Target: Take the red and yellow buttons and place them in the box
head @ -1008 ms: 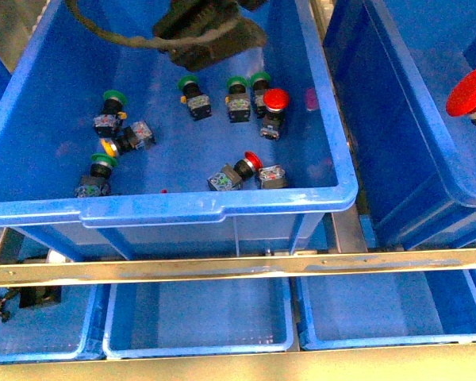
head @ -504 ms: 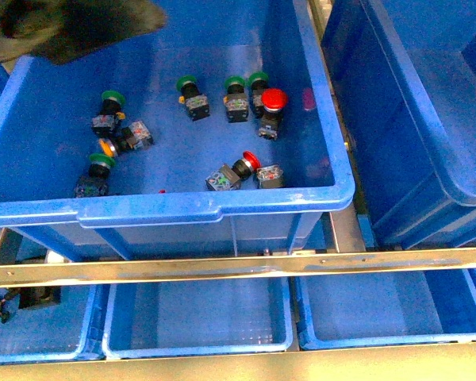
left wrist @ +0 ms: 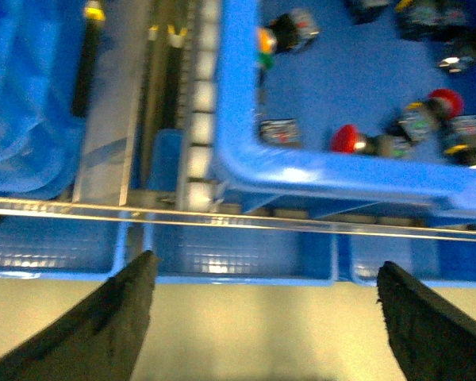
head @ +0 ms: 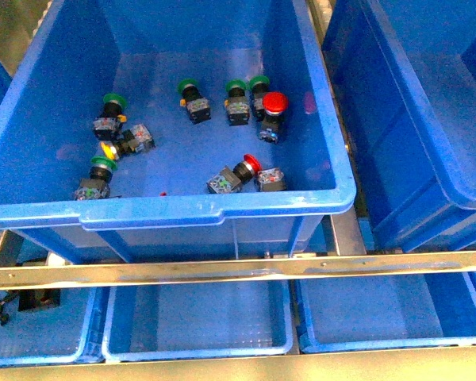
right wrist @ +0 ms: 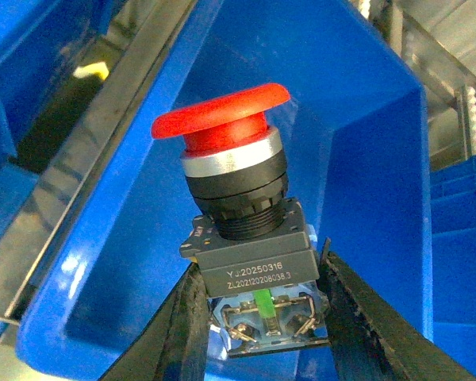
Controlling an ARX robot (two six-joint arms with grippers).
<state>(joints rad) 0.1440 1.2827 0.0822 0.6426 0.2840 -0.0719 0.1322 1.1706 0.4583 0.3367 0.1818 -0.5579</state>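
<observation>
Blue plastic everywhere, crossed near the front by a pale metal rail (head: 238, 266) with three small shallow trays (head: 198, 321) below it. Behind the rail, a large single tote (head: 174, 210) holding a scatter of push-button switches. Inside it, toward the back: three green-capped switches (head: 236, 99) in a loose row, and just beside the rightmost of them a red button (head: 273, 107) standing cap up. Nearer the front wall, a second red button (head: 246, 168) lying on its side between two grey contact blocks. Over on the left part of the floor, two more green caps (head: 113, 103) and a yellow button (head: 109, 149) lying just beside a black body.

To the right, the box (head: 428, 119), deep, with one rim showing; interior mostly out of frame.

Neither arm visible from the front. On the left wrist camera, left gripper (left wrist: 262, 317) spread wide with nothing between its dark fingers (left wrist: 115, 321), hanging over the trays and the near corner of the single tote.

On the right wrist camera, right gripper (right wrist: 258, 317) clamped on the grey base of a large red mushroom button (right wrist: 222, 119), cap up, held above blue tote wall; cannot tell which tote.
</observation>
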